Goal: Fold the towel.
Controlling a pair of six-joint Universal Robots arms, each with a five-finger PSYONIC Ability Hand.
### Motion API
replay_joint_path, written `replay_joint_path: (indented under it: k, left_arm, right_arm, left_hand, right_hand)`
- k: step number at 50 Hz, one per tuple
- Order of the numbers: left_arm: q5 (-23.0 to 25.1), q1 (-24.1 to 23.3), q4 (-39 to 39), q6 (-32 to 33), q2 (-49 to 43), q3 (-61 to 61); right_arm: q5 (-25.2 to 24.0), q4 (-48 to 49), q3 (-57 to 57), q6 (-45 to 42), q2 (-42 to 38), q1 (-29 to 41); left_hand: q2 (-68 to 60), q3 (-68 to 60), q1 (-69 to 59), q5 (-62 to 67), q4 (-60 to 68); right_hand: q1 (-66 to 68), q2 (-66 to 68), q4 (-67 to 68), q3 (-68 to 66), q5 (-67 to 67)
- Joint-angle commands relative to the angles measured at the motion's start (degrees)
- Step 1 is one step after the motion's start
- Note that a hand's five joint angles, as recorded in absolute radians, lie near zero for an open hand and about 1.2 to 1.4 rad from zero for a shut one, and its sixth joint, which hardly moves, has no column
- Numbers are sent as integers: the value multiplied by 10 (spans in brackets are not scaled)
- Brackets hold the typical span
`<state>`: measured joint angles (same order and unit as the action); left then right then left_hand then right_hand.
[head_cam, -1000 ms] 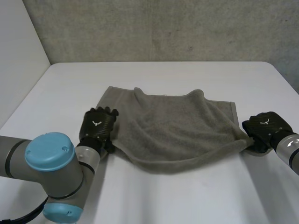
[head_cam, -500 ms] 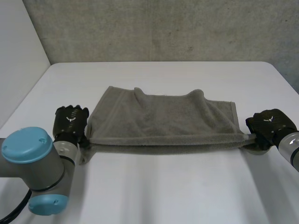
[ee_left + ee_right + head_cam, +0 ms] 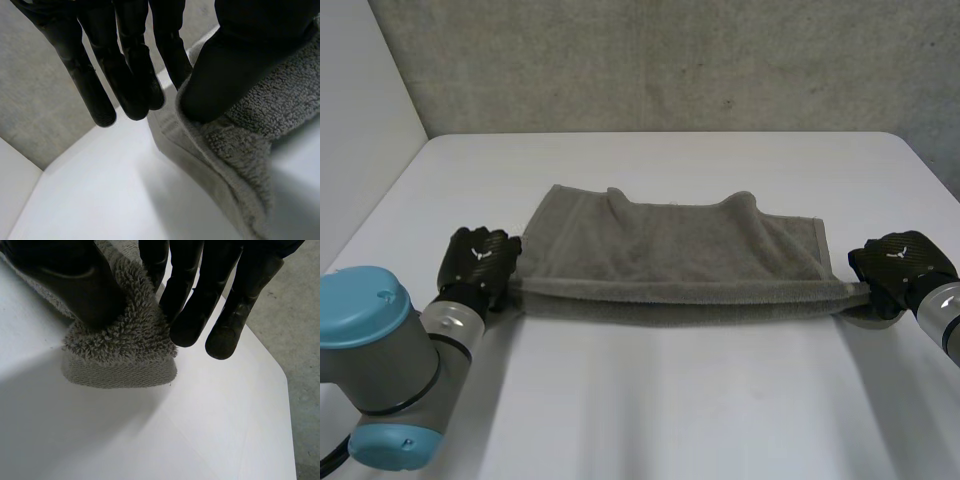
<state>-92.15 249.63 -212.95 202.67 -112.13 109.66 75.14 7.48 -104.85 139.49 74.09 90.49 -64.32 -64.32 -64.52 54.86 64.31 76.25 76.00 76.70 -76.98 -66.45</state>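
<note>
A grey towel lies across the middle of the white table, its near edge pulled into a straight raised band between my two hands. My left hand is at the towel's near left corner. In the left wrist view its thumb presses the towel's edge against the straight fingers. My right hand holds the near right corner. There the thumb pinches the fluffy towel corner against the fingers, just above the tabletop.
A grey concrete wall stands behind the table's far edge. The table's left edge runs close beside my left arm. Bare white tabletop spreads in front of the towel and behind it.
My left hand has swung out to the left with the towel's corner and closed on it. The sagging near edge is now stretched straight. The right hand has hardly moved.
</note>
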Motion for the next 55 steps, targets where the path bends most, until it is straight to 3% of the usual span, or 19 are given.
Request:
replay_joint_path:
  k: [1, 17, 19, 20, 21, 22, 24, 31, 33, 38, 42, 47, 49, 53, 55]
  left_arm:
    - [-1, 17, 7, 41, -25, 4]
    - [-4, 24, 22, 50, -34, 3]
    - [-3, 24, 23, 49, -36, 4]
    - [-1, 24, 24, 50, -36, 4]
    - [-1, 24, 24, 50, -36, 4]
    - [-1, 24, 27, 50, -30, 3]
    - [-1, 24, 33, 53, -18, -1]
    - [5, 16, 61, 57, 126, -9]
    - [5, 11, 75, 56, 214, -29]
    - [17, 6, 155, 56, 306, -83]
    - [35, -4, 255, 56, 317, -151]
    - [42, -3, 313, 58, 299, -181]
    - [43, -3, 315, 58, 277, -183]
    - [46, -2, 315, 60, 181, -195]
    - [45, -2, 315, 61, 143, -202]
  right_arm:
    - [1, 0, 0, -2, 0, 0]
    - [1, -1, -1, -2, 1, 1]
    - [1, -1, -1, -1, 1, 0]
    - [1, 0, 2, -1, 2, 0]
    - [1, 0, 2, -1, 2, 0]
    - [3, -1, 5, -1, 7, 0]
    - [5, -2, 8, -1, 20, 0]
    - [6, -24, 39, 9, 149, 3]
    - [5, -38, 57, 19, 176, 3]
    - [-12, -154, 203, 79, 230, -3]
    - [-29, -233, 271, 78, 229, -3]
    - [-48, -307, 333, 64, 207, -3]
    - [-54, -365, 366, 28, 135, -1]
    - [-48, -400, 376, -15, 84, 6]
    - [-33, -420, 387, -68, 20, 14]
  left_hand:
    - [290, 290, 292, -296, -290]
    - [287, 287, 289, -293, -287]
    - [225, 225, 227, -230, -225]
    - [-2, -2, 0, -4, 2]
    - [-4, -4, -2, -2, 4]
    - [-155, -155, -153, 150, 155]
    - [-157, -157, -155, 151, 157]
    - [-157, -157, -155, 151, 157]
    - [-157, -157, -155, 151, 157]
    - [-157, -157, -155, 151, 157]
    - [-157, -157, -155, 151, 157]
    - [-157, -157, -155, 151, 157]
    - [-157, -157, -155, 151, 157]
    - [-157, -157, -155, 151, 157]
    - [-157, -157, -155, 151, 157]
  right_hand:
    - [37, 40, 33, -30, -36]
    - [37, 40, 33, -30, -36]
    - [37, 40, 33, -30, -36]
    - [37, 40, 33, -30, -36]
    - [37, 40, 33, -30, -36]
    - [37, 40, 33, -30, -36]
    - [37, 40, 33, -30, -36]
    - [37, 40, 33, -30, -36]
    - [37, 40, 33, -30, -36]
    - [37, 40, 33, -30, -36]
    - [37, 40, 33, -30, -36]
    - [37, 40, 33, -30, -36]
    - [37, 40, 33, -30, -36]
    - [37, 40, 33, -30, -36]
    - [37, 40, 33, -30, -36]
